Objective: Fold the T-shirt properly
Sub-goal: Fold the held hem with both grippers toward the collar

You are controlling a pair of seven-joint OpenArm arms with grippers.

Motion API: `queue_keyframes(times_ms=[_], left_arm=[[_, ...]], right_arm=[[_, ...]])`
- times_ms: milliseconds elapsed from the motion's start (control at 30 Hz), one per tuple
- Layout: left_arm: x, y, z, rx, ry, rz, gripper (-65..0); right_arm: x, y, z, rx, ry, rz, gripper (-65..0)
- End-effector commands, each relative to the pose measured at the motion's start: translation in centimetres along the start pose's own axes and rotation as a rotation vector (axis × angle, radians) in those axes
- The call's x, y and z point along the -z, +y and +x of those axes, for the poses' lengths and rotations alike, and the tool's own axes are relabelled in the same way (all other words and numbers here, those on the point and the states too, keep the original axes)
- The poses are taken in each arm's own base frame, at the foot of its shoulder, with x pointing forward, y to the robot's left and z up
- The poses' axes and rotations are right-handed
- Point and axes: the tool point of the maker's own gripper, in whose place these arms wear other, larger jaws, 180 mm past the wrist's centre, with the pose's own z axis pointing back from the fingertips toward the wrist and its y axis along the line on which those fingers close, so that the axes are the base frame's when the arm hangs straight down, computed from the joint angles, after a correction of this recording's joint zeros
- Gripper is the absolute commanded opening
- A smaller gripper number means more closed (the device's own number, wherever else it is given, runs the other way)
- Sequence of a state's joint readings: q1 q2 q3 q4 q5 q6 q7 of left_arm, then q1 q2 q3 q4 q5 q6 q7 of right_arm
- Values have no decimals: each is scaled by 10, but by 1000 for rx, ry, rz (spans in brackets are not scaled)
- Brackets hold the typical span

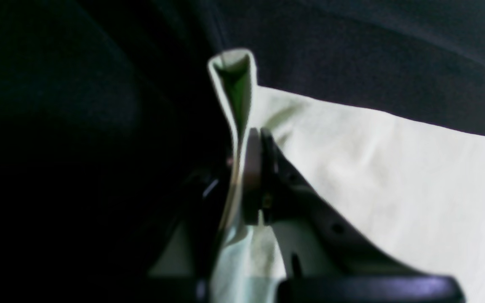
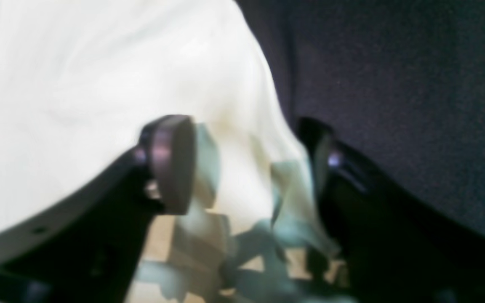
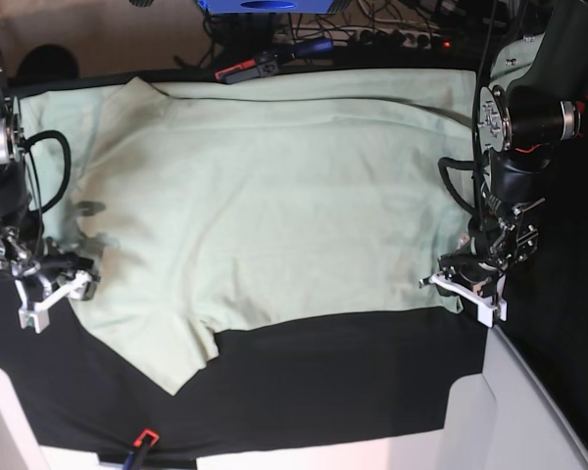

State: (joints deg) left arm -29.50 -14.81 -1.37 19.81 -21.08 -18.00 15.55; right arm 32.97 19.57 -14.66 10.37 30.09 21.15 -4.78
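Both wrist views are blurred, and their lower parts show dark gripper fingers with mint shirt fabric between and around them; in the left wrist view the whole left half is almost black. In the base view the upper edge of the T-shirt (image 3: 265, 196) runs into cables and the far corners are cut by the arms, so the collar is hard to make out.

The T-shirt lies spread flat on the black cloth (image 3: 333, 377), covering most of it; one sleeve points toward the near edge.

The left gripper (image 1: 242, 168) is low at the shirt's edge, on the right side of the base view. Its fingers are pressed together on a fold of the mint fabric, which stands up above the pads as a narrow loop.

The right gripper (image 2: 251, 160) is low at the opposite edge. Its fingers stand apart, with a bunch of shirt fabric between them; the left pad (image 2: 173, 162) is not touching the cloth firmly, as far as the blur allows.
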Motion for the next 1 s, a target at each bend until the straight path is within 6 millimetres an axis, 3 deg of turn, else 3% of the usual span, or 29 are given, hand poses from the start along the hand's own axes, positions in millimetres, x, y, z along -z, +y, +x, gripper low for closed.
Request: queue_keyframes(times_ms=[0, 133, 200, 533, 967], left_arm=[[-2, 8, -19, 23, 101, 31, -650], [-1, 3, -15, 28, 90, 22, -650], [-2, 0, -6, 41, 66, 14, -650], [-18, -6, 3, 131, 46, -3, -650], [-46, -16, 10, 233, -41, -22, -650]], right_arm=[[0, 6, 3, -11, 21, 25, -396], [0, 2, 5, -6, 13, 15, -650], [-1, 1, 6, -6, 10, 13, -643], [-6, -8, 25, -12, -59, 7, -650], [-31, -28, 48, 18, -159, 28, -650]])
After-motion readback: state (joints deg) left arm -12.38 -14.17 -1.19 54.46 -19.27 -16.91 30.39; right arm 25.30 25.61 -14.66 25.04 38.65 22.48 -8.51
